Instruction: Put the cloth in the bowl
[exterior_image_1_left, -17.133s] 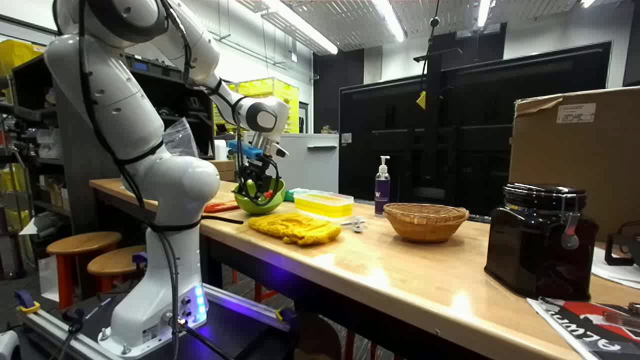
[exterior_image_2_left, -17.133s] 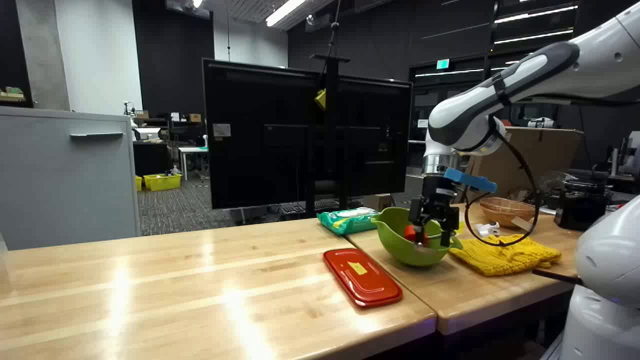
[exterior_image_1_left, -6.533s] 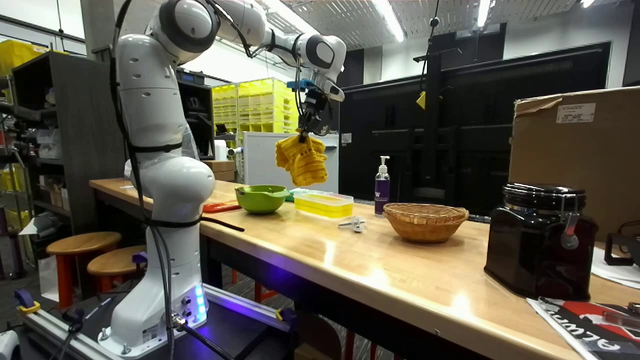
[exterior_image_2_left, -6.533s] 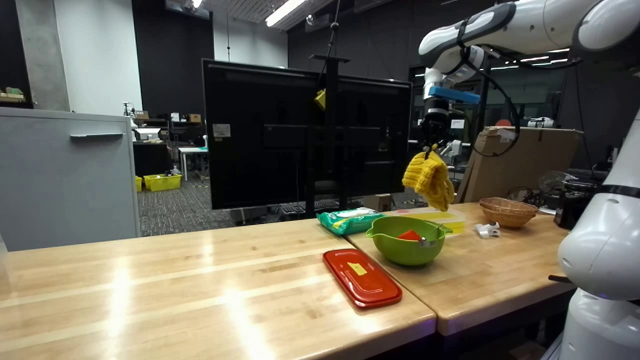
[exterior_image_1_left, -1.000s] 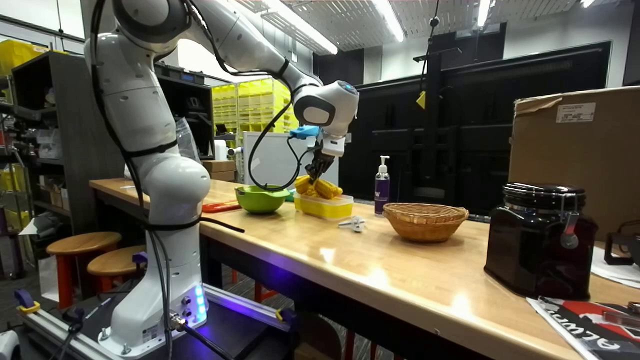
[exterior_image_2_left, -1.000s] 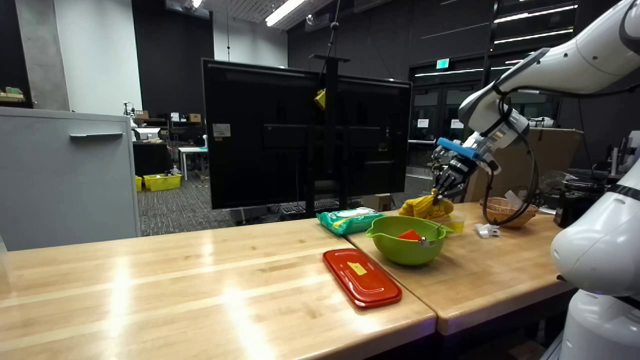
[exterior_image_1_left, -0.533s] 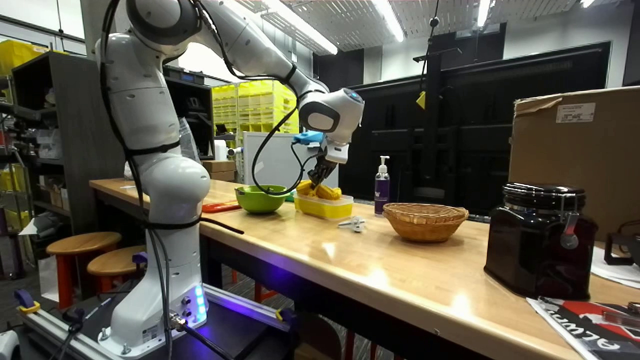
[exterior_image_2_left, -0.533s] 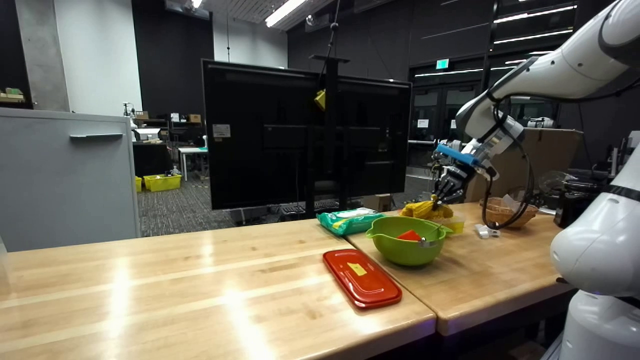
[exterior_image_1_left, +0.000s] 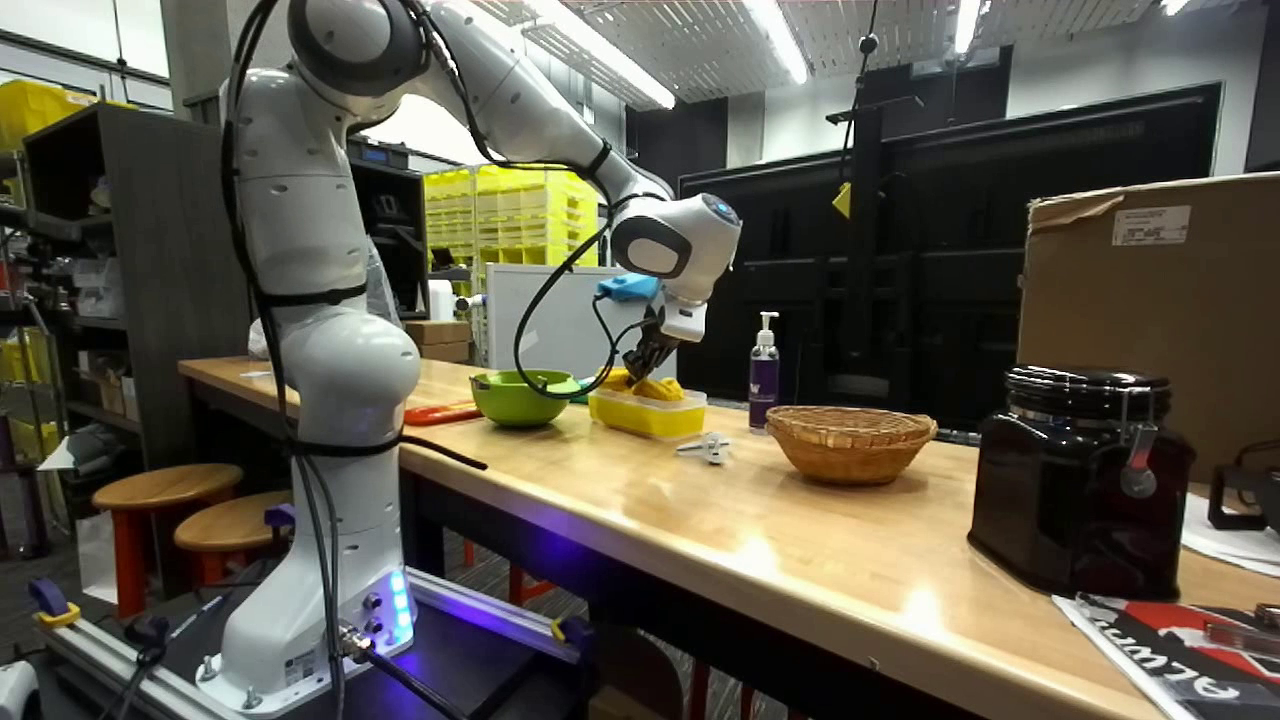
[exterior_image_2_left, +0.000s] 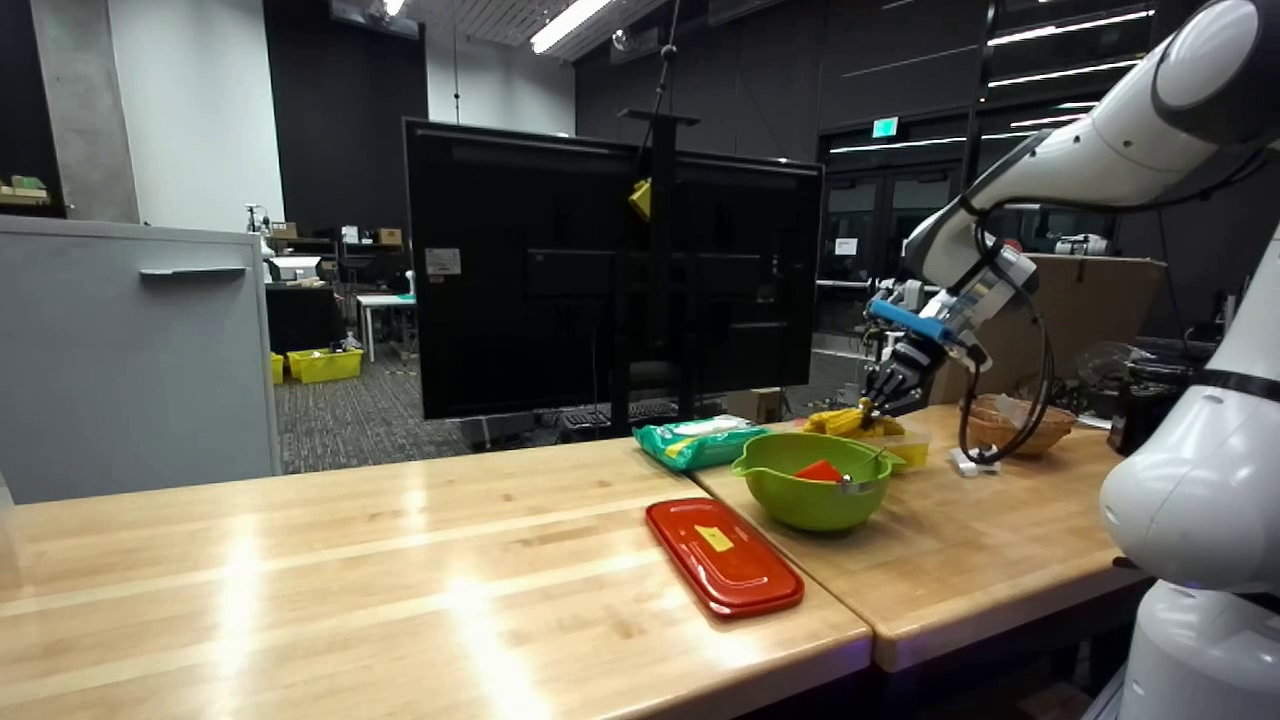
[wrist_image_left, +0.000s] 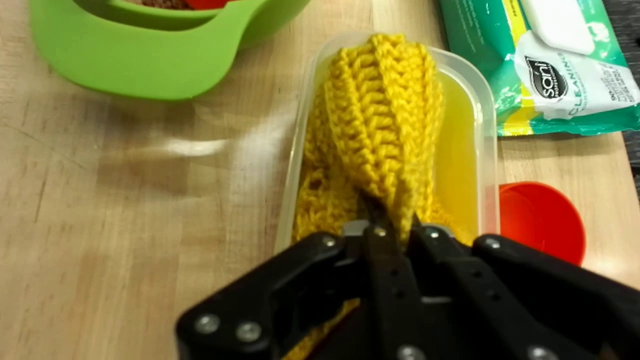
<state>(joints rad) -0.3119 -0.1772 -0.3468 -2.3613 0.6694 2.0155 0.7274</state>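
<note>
The yellow knitted cloth (wrist_image_left: 382, 110) is bunched up inside a clear-rimmed container with yellow sides (exterior_image_1_left: 648, 417). My gripper (wrist_image_left: 394, 220) is shut on a fold of it, and the arm leans over the container in both exterior views. From an exterior view, the cloth (exterior_image_2_left: 838, 421) rises above the container's rim below the gripper (exterior_image_2_left: 872, 407). Part of the cloth is hidden behind the fingers in the wrist view. The green bowl (exterior_image_2_left: 810, 502) stands apart from the cloth, beside the container. It holds a red item (exterior_image_2_left: 820, 470) and a metal-handled utensil.
A green wipes pack (wrist_image_left: 550, 65) and a red cup (wrist_image_left: 540, 220) lie close to the container. On the table are also a red lid (exterior_image_2_left: 725, 560), a wicker basket (exterior_image_1_left: 850, 445), a pump bottle (exterior_image_1_left: 764, 375) and a small white object (exterior_image_1_left: 712, 448).
Earlier the cloth lay on the table, then hung in the gripper above the container. Over the last second the gripper has pressed lower and tilted slightly, with the cloth sinking further into the container.
</note>
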